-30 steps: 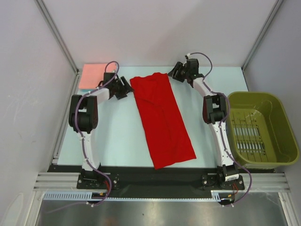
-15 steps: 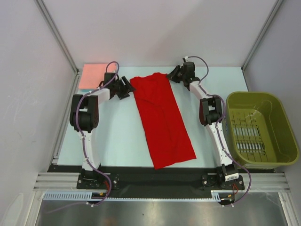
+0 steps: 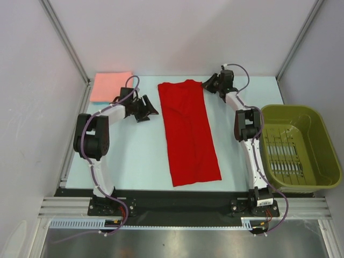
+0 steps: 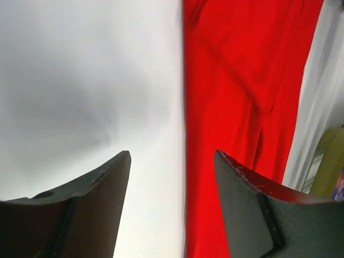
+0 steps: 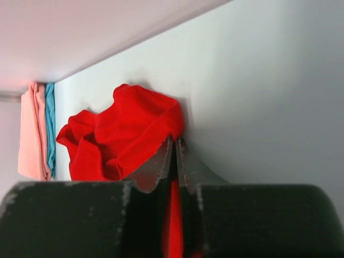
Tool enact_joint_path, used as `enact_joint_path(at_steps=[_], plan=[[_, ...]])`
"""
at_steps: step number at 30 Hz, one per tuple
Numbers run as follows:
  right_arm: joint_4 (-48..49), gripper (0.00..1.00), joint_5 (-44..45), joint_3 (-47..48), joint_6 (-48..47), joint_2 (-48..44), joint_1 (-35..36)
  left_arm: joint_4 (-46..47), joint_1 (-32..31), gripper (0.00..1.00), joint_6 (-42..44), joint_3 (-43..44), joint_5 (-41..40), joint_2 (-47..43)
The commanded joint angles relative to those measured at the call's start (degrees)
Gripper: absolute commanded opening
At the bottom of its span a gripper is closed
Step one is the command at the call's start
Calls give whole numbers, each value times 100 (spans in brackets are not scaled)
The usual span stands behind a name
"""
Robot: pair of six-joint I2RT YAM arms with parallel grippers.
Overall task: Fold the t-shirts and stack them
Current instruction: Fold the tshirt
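The red t-shirt (image 3: 189,131) lies as a long folded strip down the middle of the table. My right gripper (image 3: 207,84) is shut on its far right corner; the right wrist view shows red cloth (image 5: 121,137) bunched at the closed fingertips (image 5: 161,161). My left gripper (image 3: 152,112) is open and empty just left of the shirt's left edge (image 4: 236,107), which runs between its fingers (image 4: 242,193) in the left wrist view. The salmon-pink t-shirt (image 3: 110,86) lies folded at the far left corner, with its light-blue edge showing in the right wrist view (image 5: 49,126).
An olive-green plastic basket (image 3: 300,146) stands at the table's right edge, beside the right arm. Grey walls and metal frame posts close in the table at the back and sides.
The red shirt has been pulled right and straightened. My right gripper moved right with its corner. My left gripper shifted down and right and stands off the cloth.
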Motion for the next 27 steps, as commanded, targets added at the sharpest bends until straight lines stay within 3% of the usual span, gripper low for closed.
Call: enact_joint_path(at_steps=[1,3,5,6,9,12,16,19,20,21,27], plan=[[-242,10,-11,23,-191,-484,-378,-445,-450,70,405,-216,178,-557],[-392,30,-117,-3,-234,-545,-405,-498,-617,70,379,-382,222,-663],[-699,38,-249,-91,-461,-816,-423,-621,-871,70,343,-462,354,-768],[-848,48,-224,-161,-541,-940,-423,-656,-969,70,326,-541,407,-812],[-1917,63,22,-530,-831,-1572,-432,-884,-1320,70,369,-751,574,-1014],[-2614,70,163,-986,-1296,-2343,-388,-824,-1593,70,265,-1268,583,-1436],[-3564,74,382,-2092,-1912,-3470,-178,-771,-1839,70,62,-2008,486,-2121],[-3514,75,471,-3673,-2133,-4679,-11,-806,-2058,71,-105,-2500,469,-2570],[-3408,75,410,-4617,-2107,-4989,8,-771,-2120,71,-201,-2745,504,-2666],[-3198,74,227,-5062,-1993,-5610,16,-736,-2199,71,-254,-2869,487,-2859],[-3020,61,-231,-7733,-1825,-7346,280,-157,-2718,70,-1027,-3845,504,-3370]])
